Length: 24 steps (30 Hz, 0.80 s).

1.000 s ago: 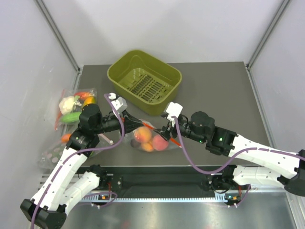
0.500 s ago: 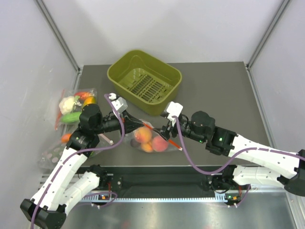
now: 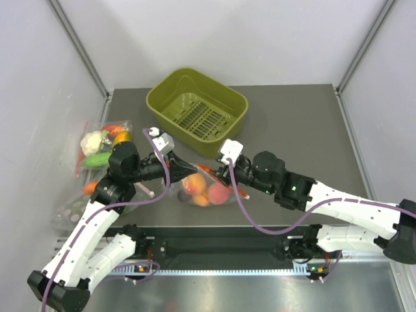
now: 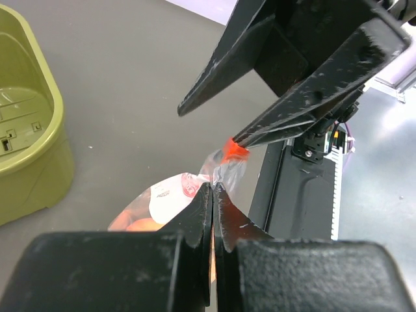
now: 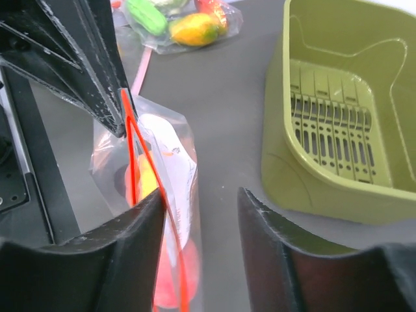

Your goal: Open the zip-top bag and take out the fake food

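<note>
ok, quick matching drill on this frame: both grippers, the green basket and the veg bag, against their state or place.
Things:
1 left gripper
2 right gripper
3 basket
4 veg bag

States or places:
A empty, at the back
B jaws apart, by the zip strip
C at the left edge of the table
D shut on the bag

Pairs: 1-D, 2-B, 3-A, 4-C
</note>
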Available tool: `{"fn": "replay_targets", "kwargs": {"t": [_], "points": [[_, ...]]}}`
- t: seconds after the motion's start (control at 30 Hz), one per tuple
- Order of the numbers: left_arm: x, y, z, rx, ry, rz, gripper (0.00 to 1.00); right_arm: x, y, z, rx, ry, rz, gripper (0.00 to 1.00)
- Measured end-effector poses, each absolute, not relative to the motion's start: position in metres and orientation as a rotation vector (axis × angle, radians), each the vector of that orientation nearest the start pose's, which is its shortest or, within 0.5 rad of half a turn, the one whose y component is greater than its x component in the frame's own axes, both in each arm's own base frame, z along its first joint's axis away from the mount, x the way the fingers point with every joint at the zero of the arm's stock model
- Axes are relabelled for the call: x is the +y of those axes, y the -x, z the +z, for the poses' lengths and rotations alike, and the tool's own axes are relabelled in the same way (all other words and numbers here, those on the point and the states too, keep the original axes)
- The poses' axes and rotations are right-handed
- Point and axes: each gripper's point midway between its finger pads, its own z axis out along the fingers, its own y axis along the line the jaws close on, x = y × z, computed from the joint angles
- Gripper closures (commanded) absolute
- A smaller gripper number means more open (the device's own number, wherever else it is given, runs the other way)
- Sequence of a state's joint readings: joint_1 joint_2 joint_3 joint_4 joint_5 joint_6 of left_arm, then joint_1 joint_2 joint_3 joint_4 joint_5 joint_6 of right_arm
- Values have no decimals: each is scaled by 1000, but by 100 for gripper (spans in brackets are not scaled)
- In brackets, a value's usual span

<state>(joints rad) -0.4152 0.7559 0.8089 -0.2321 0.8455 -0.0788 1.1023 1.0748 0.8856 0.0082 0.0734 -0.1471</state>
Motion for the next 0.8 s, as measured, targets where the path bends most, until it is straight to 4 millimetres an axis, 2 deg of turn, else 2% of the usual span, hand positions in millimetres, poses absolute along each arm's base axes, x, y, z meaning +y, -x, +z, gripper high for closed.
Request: {"fn": "replay_targets", "kwargs": {"t": [0.2, 0.23, 0.4, 0.5, 0.53, 0.63, 0.67, 0.8], "points": [[-222, -172, 292, 1574, -914, -1091, 100, 342, -186, 263, 1490, 1058, 650, 89], [-223, -173, 291, 1577, -910, -1087, 99, 344, -183, 261, 1487, 1074, 666, 99], [-220, -190, 286, 1624, -844, -1024, 94, 352, -170, 261, 1463, 1125, 745, 100], [-217, -202, 281, 1660, -792, -970, 69, 354, -165, 264, 1451, 1132, 782, 100], [-215, -208, 279, 1676, -767, -949, 54, 353, -164, 265, 1453, 1126, 790, 100], [-212, -220, 272, 1717, -717, -907, 43, 349, -165, 269, 1477, 1079, 797, 100], [-211, -223, 271, 1728, -705, -897, 36, 348, -167, 270, 1492, 1058, 791, 100], [-206, -231, 269, 1750, -651, -854, 35, 340, -183, 267, 1588, 940, 729, 100]]}}
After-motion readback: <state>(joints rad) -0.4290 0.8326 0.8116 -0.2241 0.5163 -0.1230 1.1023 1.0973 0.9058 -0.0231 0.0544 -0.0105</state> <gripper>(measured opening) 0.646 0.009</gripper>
